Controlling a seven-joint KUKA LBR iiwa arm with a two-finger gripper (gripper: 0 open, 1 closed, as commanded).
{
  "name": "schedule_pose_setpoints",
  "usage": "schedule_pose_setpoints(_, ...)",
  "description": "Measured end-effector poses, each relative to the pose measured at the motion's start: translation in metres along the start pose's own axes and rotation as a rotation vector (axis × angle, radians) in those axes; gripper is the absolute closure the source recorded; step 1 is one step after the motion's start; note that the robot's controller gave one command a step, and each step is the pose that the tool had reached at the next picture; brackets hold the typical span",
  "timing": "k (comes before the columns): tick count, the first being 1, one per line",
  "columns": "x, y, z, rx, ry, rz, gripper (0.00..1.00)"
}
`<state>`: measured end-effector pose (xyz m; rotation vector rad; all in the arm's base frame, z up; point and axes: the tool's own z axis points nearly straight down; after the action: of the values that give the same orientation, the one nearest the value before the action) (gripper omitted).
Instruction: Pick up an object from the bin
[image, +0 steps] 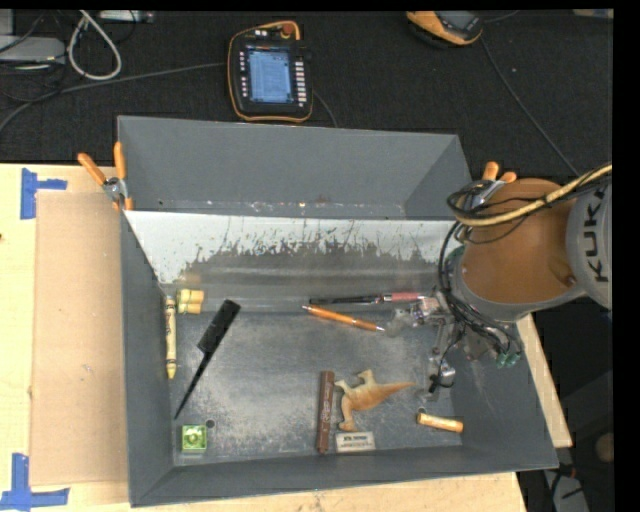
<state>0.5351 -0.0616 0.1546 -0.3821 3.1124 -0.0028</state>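
Two things lie near the end effector (440, 378), low at the right of the bin (280, 200): tan toy dinosaur (365, 395), orange stub (440, 423). Open or closed? Can't tell. Looks like approach; next, settle over one and clamp.

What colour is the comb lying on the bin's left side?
Black; the comb shows best in the camera view.

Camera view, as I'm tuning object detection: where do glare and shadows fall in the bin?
In the camera view, a bright streaky band of reflected light crosses the back wall of the bin; its floor is evenly lit, and the black comb and the tan toy dinosaur cast hardly any shadow.
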Motion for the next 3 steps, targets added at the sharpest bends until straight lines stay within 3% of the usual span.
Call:
schedule_pose_setpoints(1, -0.002, 0.037, 0.057, -0.01, 0.018, 0.094, 0.0)
schedule_pose_setpoints(2, -0.009, 0.038, 0.086, 0.003, -0.007, -0.095, 0.0)
schedule_pose_setpoints(3, -0.007, 0.04, 0.084, -0.006, 0.007, 0.128, 1.0)
